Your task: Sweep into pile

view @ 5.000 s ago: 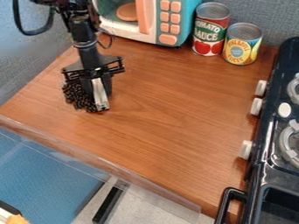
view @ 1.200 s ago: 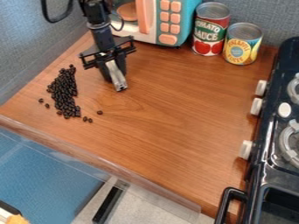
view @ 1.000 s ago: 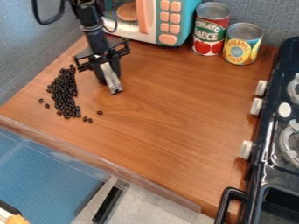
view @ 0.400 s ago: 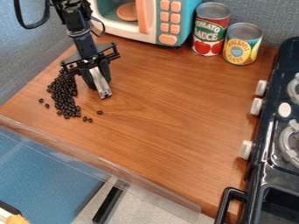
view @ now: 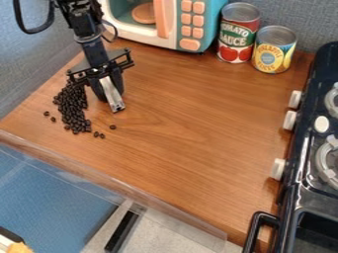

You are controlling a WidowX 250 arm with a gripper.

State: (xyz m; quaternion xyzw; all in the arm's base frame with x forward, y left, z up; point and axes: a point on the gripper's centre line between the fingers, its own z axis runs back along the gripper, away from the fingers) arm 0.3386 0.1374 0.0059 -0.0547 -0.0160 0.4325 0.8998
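Observation:
The gripper (view: 112, 101) hangs low over the left part of the wooden counter, just right of the dark beans, with a silvery flat piece (view: 111, 94) pointing down at its lower end. The black beans (view: 71, 107) lie in a long, narrow heap running from back to front. The gripper's body covers the heap's back end. A few beans lie apart from it: a pair (view: 99, 135) off its front end, one bean (view: 113, 127) in front of the gripper and a couple on the left side.
A toy microwave (view: 165, 24) stands at the back, beside a red tomato can (view: 238, 32) and a yellow pineapple can (view: 273, 49). A black toy stove (view: 300, 173) with white knobs borders the right side. The counter's front edge (view: 119, 185) has a clear strip.
Since five seconds ago, the gripper has left the heap, exposing most of it. From its later place farther right, it has come back left and slightly forward toward the beans, which have stayed put.

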